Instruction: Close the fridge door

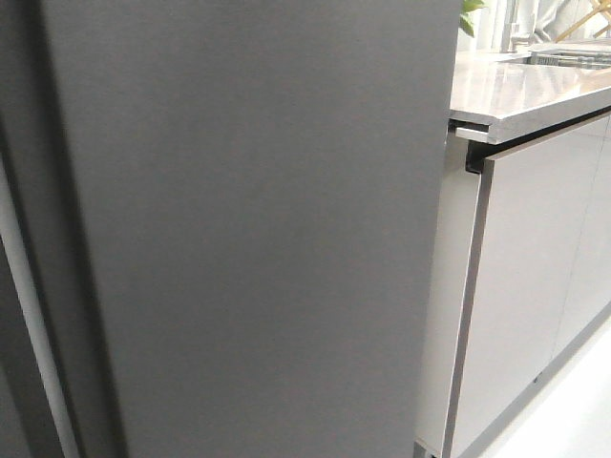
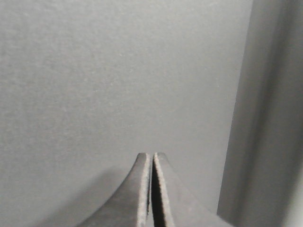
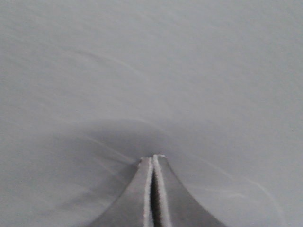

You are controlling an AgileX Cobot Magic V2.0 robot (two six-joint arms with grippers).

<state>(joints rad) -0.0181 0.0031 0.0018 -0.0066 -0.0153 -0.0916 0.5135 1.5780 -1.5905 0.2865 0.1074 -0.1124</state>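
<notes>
The fridge door (image 1: 248, 229) shows as a tall, matte dark-grey panel that fills most of the front view; its inner face and bins are hidden. Neither gripper shows in the front view. In the left wrist view my left gripper (image 2: 152, 155) is shut and empty, its tips close to a flat grey panel (image 2: 118, 80), with a darker upright band (image 2: 267, 118) beside it. In the right wrist view my right gripper (image 3: 153, 157) is shut and empty. Its tips are at or almost on a plain grey surface (image 3: 151, 61), with a shadow around them.
A light-grey strip (image 1: 33, 324) and a darker panel (image 1: 14, 114) run down the left edge of the front view. To the right stand glossy light-grey cabinet doors (image 1: 535, 286) under a grey counter (image 1: 520, 91), with pale floor (image 1: 573, 420) at the bottom right.
</notes>
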